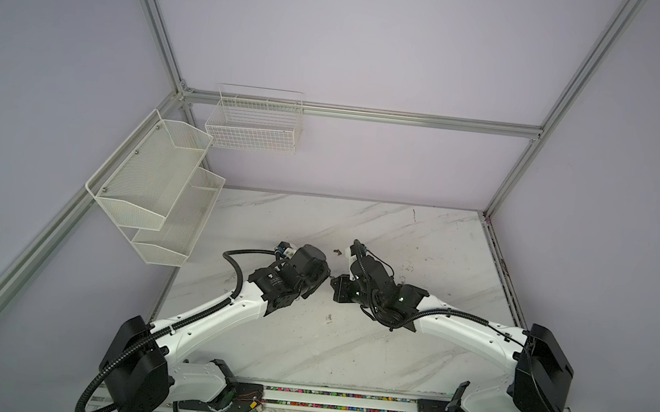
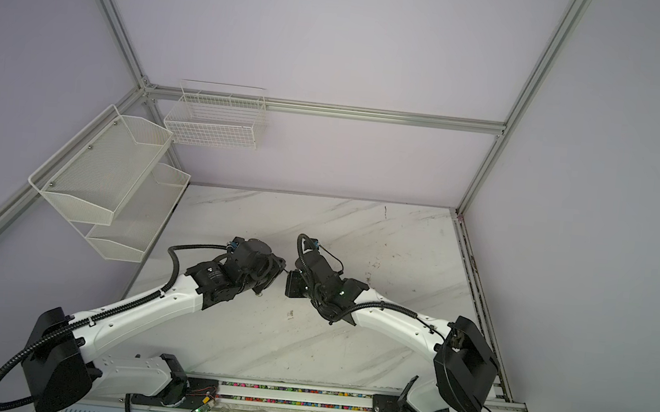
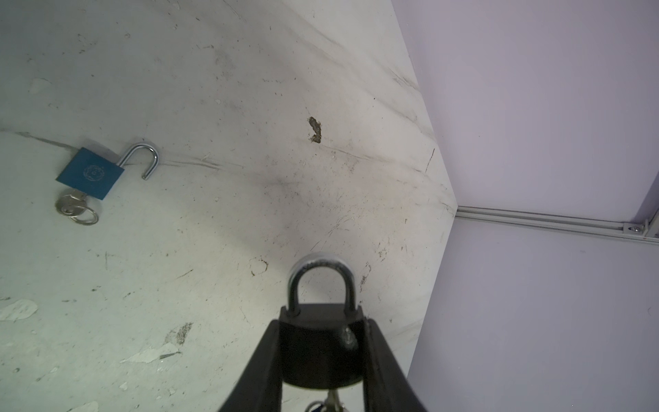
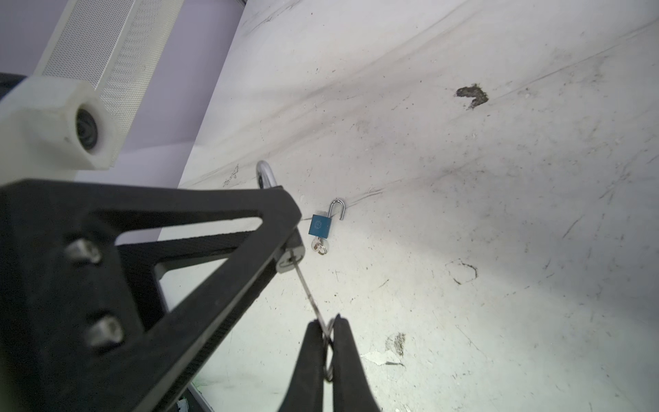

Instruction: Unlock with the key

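Left pincer (image 3: 322, 323): partly closed, clamped on the body of the black padlock (image 3: 313, 349).
Black padlock: over mid-table, between the two pincers; shackle (image 3: 322, 264) seated, both legs in the body.
Key (image 4: 306, 289): blade tip in the black padlock's keyway, seen edge-on.
Right pincer (image 4: 328, 321): nearly fully closed, pinching the key's head end.
Table (image 3: 214, 89): blue padlock (image 3: 91, 173) lies flat, shackle swung open, its own key inserted; apart from both pincers.

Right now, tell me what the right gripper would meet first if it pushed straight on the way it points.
Probably the dark metal padlock clamped in the left gripper: the right gripper pinches a thin silver key that runs into its keyhole end.
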You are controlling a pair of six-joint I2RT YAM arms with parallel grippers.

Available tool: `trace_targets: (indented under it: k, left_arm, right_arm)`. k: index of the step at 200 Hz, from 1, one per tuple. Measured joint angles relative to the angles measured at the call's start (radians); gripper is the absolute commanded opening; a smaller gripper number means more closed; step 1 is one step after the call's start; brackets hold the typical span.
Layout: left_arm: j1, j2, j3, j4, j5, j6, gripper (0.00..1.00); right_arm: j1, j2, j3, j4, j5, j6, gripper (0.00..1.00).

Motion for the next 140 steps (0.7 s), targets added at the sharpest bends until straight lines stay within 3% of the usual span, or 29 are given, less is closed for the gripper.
trace_targets:
  k: [99, 140]
  left_arm:
    - [0.006, -0.018, -0.002, 0.04, 0.039, -0.125, 0.0]
    - [0.0, -0.018, -0.002, 0.04, 0.012, -0.125, 0.0]
  right_arm:
    - [0.058, -0.016, -0.003, 0.004, 0.137, 0.023, 0.0]
    - [0.041, -0.016, -0.005, 0.028, 0.088, 0.018, 0.0]
